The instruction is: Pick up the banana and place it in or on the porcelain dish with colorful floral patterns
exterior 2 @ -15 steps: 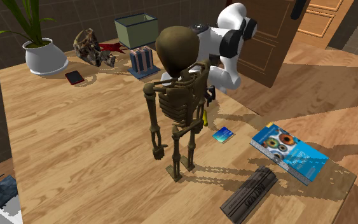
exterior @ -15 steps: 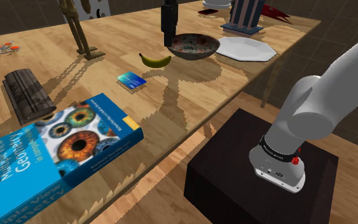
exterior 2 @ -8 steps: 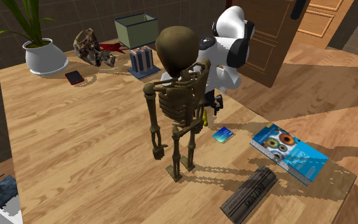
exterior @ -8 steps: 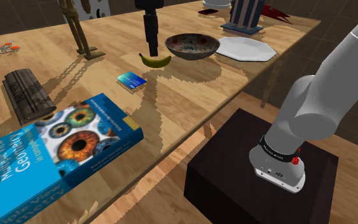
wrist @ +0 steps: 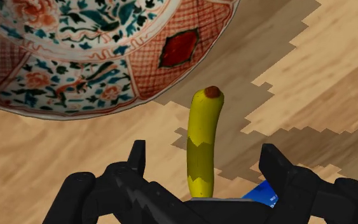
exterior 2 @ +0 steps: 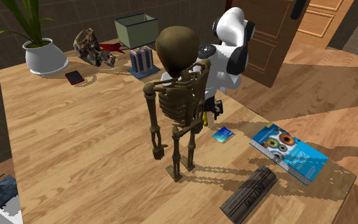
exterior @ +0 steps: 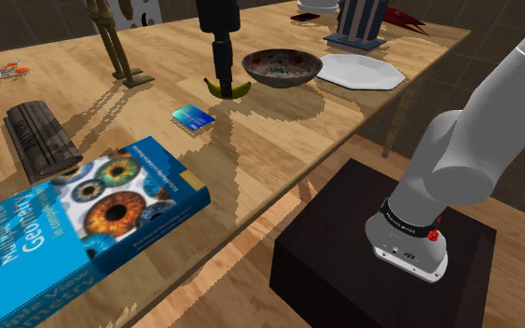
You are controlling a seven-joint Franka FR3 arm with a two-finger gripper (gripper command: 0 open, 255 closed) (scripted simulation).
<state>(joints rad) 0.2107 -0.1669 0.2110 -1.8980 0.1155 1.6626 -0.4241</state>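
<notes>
Above the wood-grain table, the tool hangs lower than half a second ago.
The deep, round dish (glazed in red, teal and white floral panels) stands on the table. A second ago the black tool was at the dish's rim. Now its fingers stand apart either side of the smooth, curved yellow banana, not touching it. The banana lies flat just beside the dish, brown tip toward it.
</notes>
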